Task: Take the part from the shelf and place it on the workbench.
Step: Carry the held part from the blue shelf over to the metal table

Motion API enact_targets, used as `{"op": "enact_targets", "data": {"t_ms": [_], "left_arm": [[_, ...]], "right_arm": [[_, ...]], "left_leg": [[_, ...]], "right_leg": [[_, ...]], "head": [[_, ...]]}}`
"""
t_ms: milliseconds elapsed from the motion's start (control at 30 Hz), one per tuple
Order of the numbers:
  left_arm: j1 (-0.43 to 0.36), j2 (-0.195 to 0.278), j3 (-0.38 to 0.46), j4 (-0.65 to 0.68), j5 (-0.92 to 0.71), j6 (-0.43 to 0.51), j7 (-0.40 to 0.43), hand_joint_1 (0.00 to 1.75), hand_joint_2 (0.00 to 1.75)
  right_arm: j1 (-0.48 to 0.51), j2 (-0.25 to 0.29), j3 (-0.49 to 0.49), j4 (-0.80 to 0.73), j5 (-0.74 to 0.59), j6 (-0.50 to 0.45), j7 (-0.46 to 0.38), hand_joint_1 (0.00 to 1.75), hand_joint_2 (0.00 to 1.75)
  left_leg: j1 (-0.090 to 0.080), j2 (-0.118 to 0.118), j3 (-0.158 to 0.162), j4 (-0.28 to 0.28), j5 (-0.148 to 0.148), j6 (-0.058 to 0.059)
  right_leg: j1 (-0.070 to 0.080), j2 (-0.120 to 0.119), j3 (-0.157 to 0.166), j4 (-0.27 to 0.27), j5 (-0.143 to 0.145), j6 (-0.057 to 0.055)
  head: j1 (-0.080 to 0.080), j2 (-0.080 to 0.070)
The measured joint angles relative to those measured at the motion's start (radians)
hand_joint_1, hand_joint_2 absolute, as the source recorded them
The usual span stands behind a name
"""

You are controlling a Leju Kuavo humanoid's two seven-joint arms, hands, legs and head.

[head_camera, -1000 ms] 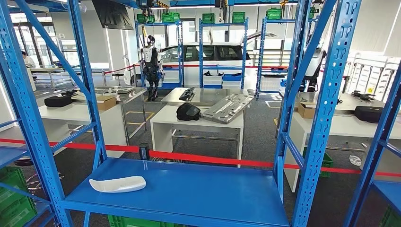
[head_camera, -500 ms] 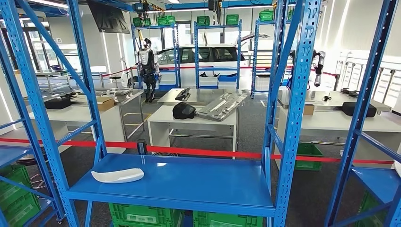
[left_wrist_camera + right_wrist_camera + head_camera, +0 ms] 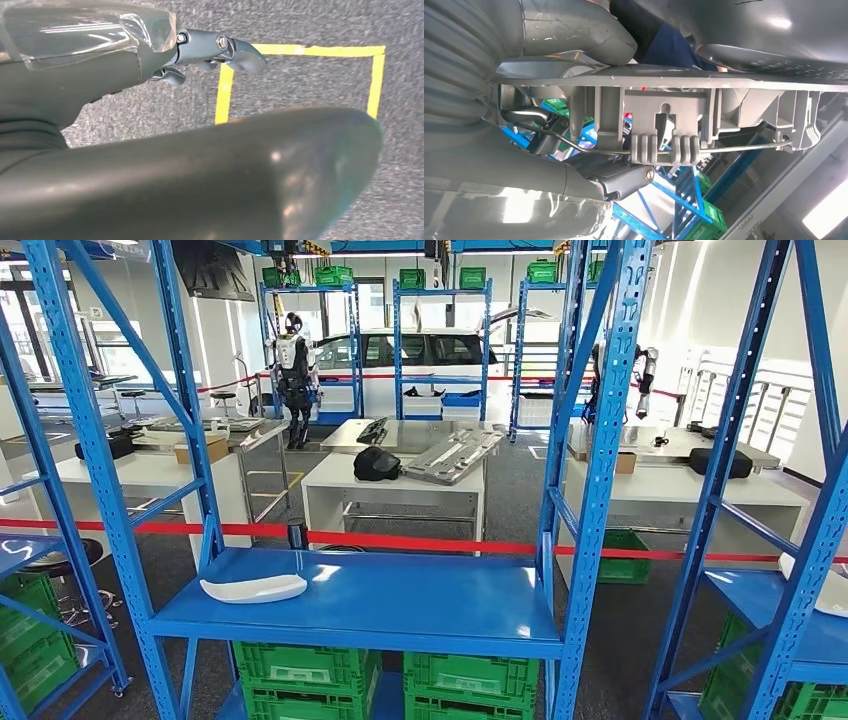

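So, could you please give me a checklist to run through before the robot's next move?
1. Part held: ok. The right hand grips the grey part, thumb on one face, fingers on the other.
2. Left hand free: ok. It holds nothing, above the floor.
3. White workbench in sight: ok.
4. Straight way to it: not ok. The blue shelf and the red tape stand between.
5. Bare spot on the workbench: cannot tell.
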Motion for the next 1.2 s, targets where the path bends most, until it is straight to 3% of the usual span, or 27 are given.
{"op": "enact_targets", "data": {"t_ms": [67,133,167,200,233,300,333,367,400,433,467,533,600,667,700,733,800,833,867,900,933,1000,1067,1100,1167,1200], "left_arm": [[0.000,0.000,0.000,0.002,0.002,0.003,0.000,0.00,0.00],[0.001,0.000,0.000,0.004,0.007,0.008,0.000,0.00,0.00],[0.003,0.001,0.000,0.006,0.009,0.010,0.000,0.00,0.00],[0.004,0.001,0.000,0.008,0.011,0.012,0.000,0.00,0.00],[0.006,0.001,-0.001,0.009,0.013,0.013,0.000,0.00,0.00],[0.006,0.001,-0.002,0.013,0.016,0.014,0.000,0.00,0.00],[0.006,0.001,-0.004,0.015,0.016,0.014,0.000,0.00,0.00],[0.006,0.001,-0.006,0.016,0.017,0.014,0.000,0.00,0.00],[0.006,0.001,-0.007,0.017,0.017,0.014,0.000,0.00,0.00],[0.006,0.001,-0.009,0.018,0.018,0.014,0.000,0.00,0.00],[0.006,0.001,-0.012,0.018,0.018,0.014,0.000,0.00,0.00],[0.006,0.001,-0.018,0.018,0.019,0.014,0.000,0.00,0.00],[0.006,0.002,-0.023,0.018,0.025,0.013,0.003,0.00,0.00],[0.007,0.001,-0.025,0.017,0.033,0.012,0.013,0.00,0.00],[0.008,0.001,-0.026,0.016,0.038,0.011,0.018,0.00,0.00],[0.008,0.000,-0.027,0.016,0.041,0.011,0.022,0.00,0.00],[0.010,0.000,-0.029,0.016,0.050,0.012,0.032,0.00,0.00],[0.011,0.000,-0.031,0.016,0.056,0.012,0.038,0.00,0.00],[0.013,0.000,-0.032,0.016,0.062,0.013,0.044,0.00,0.00],[0.015,0.000,-0.035,0.016,0.067,0.013,0.050,0.00,0.00],[0.016,0.000,-0.039,0.016,0.070,0.014,0.054,0.00,0.00],[0.017,0.000,-0.047,0.017,0.075,0.017,0.059,0.00,0.00],[0.018,0.000,-0.054,0.018,0.080,0.024,0.060,0.00,0.00],[0.019,0.000,-0.057,0.019,0.082,0.026,0.060,0.00,0.00],[0.022,0.000,-0.059,0.019,0.086,0.029,0.060,0.00,0.00],[0.025,0.001,-0.060,0.019,0.086,0.029,0.061,0.00,0.00]], "right_arm": [[-0.001,0.000,0.000,0.000,0.000,0.000,-0.001,1.75,1.75],[0.000,-0.001,0.000,0.000,-0.001,0.001,-0.002,1.75,1.75],[0.000,-0.002,0.000,0.000,-0.002,0.002,-0.002,1.75,1.75],[0.000,-0.003,0.000,0.001,-0.002,0.002,-0.003,1.75,1.75],[0.000,-0.003,0.000,0.001,-0.002,0.003,-0.004,1.75,1.75],[0.001,-0.003,0.001,0.001,-0.003,0.005,-0.005,1.75,1.75],[0.001,-0.003,0.002,0.001,-0.003,0.006,-0.005,1.75,1.75],[0.001,-0.003,0.002,0.001,-0.003,0.007,-0.005,1.75,1.75],[0.001,-0.003,0.003,0.001,-0.003,0.007,-0.004,1.75,1.75],[0.001,-0.003,0.004,0.001,-0.003,0.007,-0.004,1.75,1.75],[0.000,-0.003,0.004,0.001,-0.003,0.008,-0.004,1.75,1.75],[-0.001,-0.003,0.004,0.000,-0.004,0.008,0.000,1.75,1.75],[-0.003,-0.003,0.004,0.000,-0.006,0.008,0.004,1.75,1.75],[-0.001,-0.004,0.003,0.000,-0.009,0.009,0.006,1.75,1.75],[0.001,-0.005,0.002,0.000,-0.009,0.010,0.007,1.75,1.75],[0.002,-0.006,0.002,0.000,-0.010,0.011,0.006,1.75,1.75],[0.004,-0.009,0.001,0.000,-0.012,0.013,0.006,1.75,1.75],[0.006,-0.011,0.001,0.001,-0.014,0.013,0.005,1.75,1.75],[0.008,-0.013,0.001,0.002,-0.016,0.013,0.005,1.75,1.75],[0.010,-0.014,0.001,0.004,-0.018,0.013,0.005,1.75,1.75],[0.011,-0.015,0.001,0.006,-0.019,0.013,0.005,1.75,1.75],[0.011,-0.016,0.001,0.009,-0.019,0.013,0.003,1.75,1.75],[0.010,-0.016,0.001,0.010,-0.018,0.013,0.002,1.75,1.75],[0.009,-0.016,0.001,0.011,-0.018,0.013,0.001,1.75,1.75],[0.007,-0.015,0.002,0.014,-0.017,0.013,0.000,1.75,1.75],[0.006,-0.014,0.003,0.016,-0.017,0.013,0.000,1.75,1.75]], "left_leg": [[-0.002,0.001,-0.021,0.016,0.015,-0.011],[0.000,0.000,-0.029,0.018,0.031,-0.023],[0.002,-0.002,-0.034,0.022,0.024,-0.028],[0.005,-0.004,-0.042,0.040,-0.003,-0.035],[0.009,-0.006,-0.053,0.076,-0.048,-0.041],[0.015,-0.008,-0.079,0.199,-0.154,-0.053],[0.018,-0.008,-0.087,0.260,-0.182,-0.057],[0.021,-0.008,-0.083,0.300,-0.185,-0.060],[0.024,-0.008,-0.063,0.307,-0.169,-0.062],[0.026,-0.008,-0.026,0.275,-0.143,-0.062],[0.028,-0.009,0.027,0.213,-0.122,-0.060],[0.025,-0.012,0.130,0.067,-0.128,-0.053],[0.017,-0.015,0.167,-0.001,-0.146,-0.040],[0.013,-0.013,0.154,-0.008,-0.130,-0.021],[0.013,-0.010,0.146,-0.011,-0.119,-0.010],[0.012,-0.007,0.135,-0.014,-0.105,0.001],[0.008,-0.004,0.107,-0.015,-0.080,0.014],[0.005,-0.004,0.091,-0.014,-0.068,0.016],[0.001,-0.004,0.075,-0.013,-0.056,0.018],[-0.002,-0.004,0.058,-0.012,-0.044,0.018],[-0.005,-0.004,0.042,-0.010,-0.032,0.018],[-0.009,-0.005,0.012,0.000,-0.013,0.015],[-0.011,-0.006,-0.007,0.010,0.004,0.007],[-0.011,-0.006,-0.012,0.013,0.013,0.002],[-0.007,-0.007,-0.020,0.014,0.024,-0.010],[-0.005,-0.008,-0.026,0.023,0.009,-0.017]], "right_leg": [[0.005,-0.002,0.063,-0.107,-0.025,-0.017],[0.006,-0.003,0.057,-0.121,-0.025,-0.036],[0.005,-0.005,0.049,-0.121,-0.016,-0.045],[0.002,-0.007,0.040,-0.122,-0.005,-0.055],[0.000,-0.009,0.029,-0.123,0.007,-0.061],[0.001,-0.010,0.005,-0.121,0.030,-0.066],[0.001,-0.010,-0.009,-0.119,0.041,-0.064],[0.001,-0.011,-0.024,-0.116,0.053,-0.062],[0.000,-0.011,-0.039,-0.113,0.063,-0.059],[0.000,-0.010,-0.054,-0.110,0.073,-0.055],[-0.001,-0.010,-0.066,-0.108,0.082,-0.051],[0.001,-0.010,-0.082,-0.107,0.100,-0.040],[0.000,-0.011,-0.089,-0.110,0.118,-0.024],[-0.003,-0.012,-0.095,-0.112,0.126,-0.012],[-0.003,-0.012,-0.104,-0.098,0.110,-0.012],[-0.003,-0.011,-0.118,-0.064,0.077,-0.017],[-0.002,-0.011,-0.157,0.061,-0.015,-0.029],[-0.001,-0.011,-0.173,0.129,-0.047,-0.029],[-0.001,-0.010,-0.178,0.177,-0.060,-0.025],[0.000,-0.010,-0.166,0.192,-0.052,-0.019],[0.001,-0.010,-0.136,0.168,-0.032,-0.012],[0.006,-0.011,-0.029,0.034,-0.003,-0.012],[0.013,-0.011,0.058,-0.100,-0.016,-0.027],[0.017,-0.011,0.074,-0.132,-0.024,-0.034],[0.017,-0.012,0.060,-0.139,-0.013,-0.047],[0.015,-0.014,0.052,-0.140,-0.004,-0.055]], "head": [[0.000,0.000],[0.000,0.000],[0.001,0.000],[0.000,0.000],[-0.001,0.000],[-0.003,0.000],[-0.003,0.000],[-0.004,0.000],[-0.004,0.000],[-0.003,0.001],[-0.002,0.001],[0.002,0.002],[0.005,0.001],[0.008,0.001],[0.009,0.000],[0.010,0.000],[0.013,0.000],[0.015,0.000],[0.016,0.000],[0.018,0.000],[0.020,0.000],[0.022,0.000],[0.021,0.000],[0.021,0.000],[0.022,0.000],[0.021,-0.001]]}}
